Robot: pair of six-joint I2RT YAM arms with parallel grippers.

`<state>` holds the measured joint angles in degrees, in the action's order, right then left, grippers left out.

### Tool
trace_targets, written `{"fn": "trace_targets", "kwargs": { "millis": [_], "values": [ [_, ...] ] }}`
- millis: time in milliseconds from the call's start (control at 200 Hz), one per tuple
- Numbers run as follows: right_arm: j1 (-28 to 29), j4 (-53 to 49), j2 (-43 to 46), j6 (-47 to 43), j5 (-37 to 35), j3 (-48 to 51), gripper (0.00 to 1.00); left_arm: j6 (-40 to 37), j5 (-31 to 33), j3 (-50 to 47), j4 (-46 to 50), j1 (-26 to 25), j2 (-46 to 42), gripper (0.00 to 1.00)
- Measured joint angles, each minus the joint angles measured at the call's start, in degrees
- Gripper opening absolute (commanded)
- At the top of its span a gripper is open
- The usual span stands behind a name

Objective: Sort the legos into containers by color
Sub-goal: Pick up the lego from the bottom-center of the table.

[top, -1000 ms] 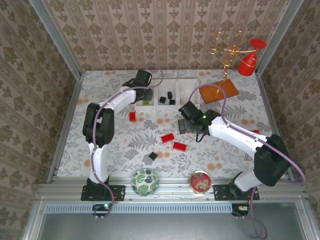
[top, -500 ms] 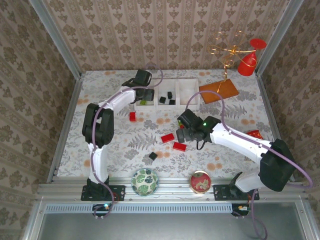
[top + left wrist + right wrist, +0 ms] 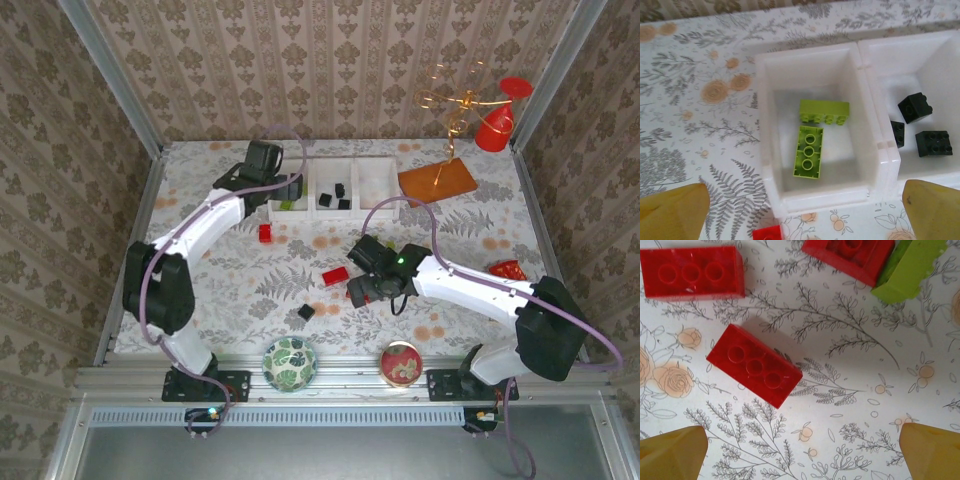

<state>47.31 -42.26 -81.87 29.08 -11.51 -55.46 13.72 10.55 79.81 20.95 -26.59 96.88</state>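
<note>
Left fingers: you have them spread wide and holding nothing, above the near wall of the tray, at its left compartment.
Right fingers: yours are spread wide here too, and empty, low over the desk.
Left compartment: you can see two lime bricks just beside each other. The far lime brick lies on its side and the near lime brick lies studs down.
Middle compartment: three black cubes lie on the floor.
Tray corner: the corner red brick lies on the desk just outside the near wall of the left compartment.
Under your right wrist: the red brick lies studs down on the desk, ahead of the fingers. A second red brick lies beyond it, apart from it. A third red brick touches a stray lime brick.
Loose black cube: it sits alone on the desk, between your two arms and near the green bowl.
Board: it lies just right of the tray.
</note>
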Motion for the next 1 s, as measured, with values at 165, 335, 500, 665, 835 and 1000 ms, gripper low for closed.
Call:
{"fn": "trace_targets", "kwargs": {
  "millis": [165,335,500,665,835,1000],
  "values": [
    [0.0,0.3,-2.2,-0.4,1.7,0.0,0.94,1.5,1.3,-8.7,-4.0,0.0,-7.8,1.00],
    [0.2,0.4,-6.8,-0.8,2.1,0.0,0.90,3.3,1.5,-18.5,-9.0,0.0,-14.9,1.00],
    [0.2,0.4,-10.8,-1.1,2.2,-0.8,0.88,4.7,1.5,-23.9,-12.5,0.0,-19.5,1.00],
    [0.2,1.0,-13.1,-1.5,2.2,-2.4,0.87,5.2,2.0,-27.6,-15.6,0.0,-22.8,1.00],
    [0.0,1.7,-15.8,-1.5,2.1,-4.4,0.84,5.6,2.7,-28.8,-17.2,0.7,-24.0,1.00],
    [-0.6,1.8,-18.3,-1.5,2.2,-5.9,0.81,5.6,3.1,-29.5,-17.6,1.8,-24.6,1.00]
  ]
}}
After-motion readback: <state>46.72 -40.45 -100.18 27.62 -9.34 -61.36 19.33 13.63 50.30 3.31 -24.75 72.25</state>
